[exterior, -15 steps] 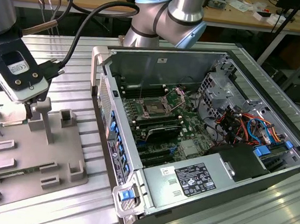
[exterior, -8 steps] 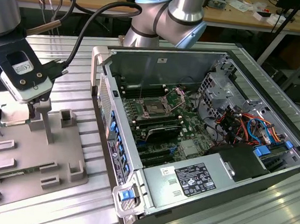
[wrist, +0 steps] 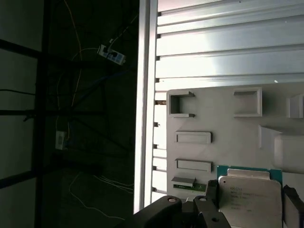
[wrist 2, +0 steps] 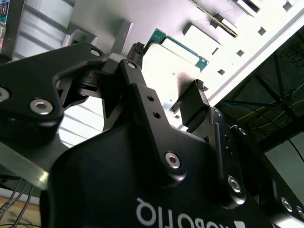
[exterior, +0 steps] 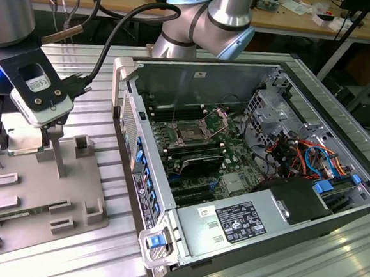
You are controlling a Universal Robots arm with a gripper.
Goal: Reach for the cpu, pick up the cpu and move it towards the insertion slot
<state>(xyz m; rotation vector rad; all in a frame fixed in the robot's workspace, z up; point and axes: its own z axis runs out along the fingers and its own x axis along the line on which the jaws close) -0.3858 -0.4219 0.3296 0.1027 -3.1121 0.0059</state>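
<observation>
first wrist view | cpu [wrist: 249, 197] on grey tray [wrist: 228, 128] | between the fingers [wrist: 212, 190], spread apart either side

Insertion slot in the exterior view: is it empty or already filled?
Empty: the insertion slot shows a dark bare centre, and in the first wrist view the cpu is out at the grey tray.

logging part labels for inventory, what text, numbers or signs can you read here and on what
No text here reads clearly.
black label in the computer case: white print, too small to read.
cpu top plate: faint print, not legible.
pincer housing: white lettering, upside down, cut off at the edge.
wrist sticker: too small to read.
</observation>
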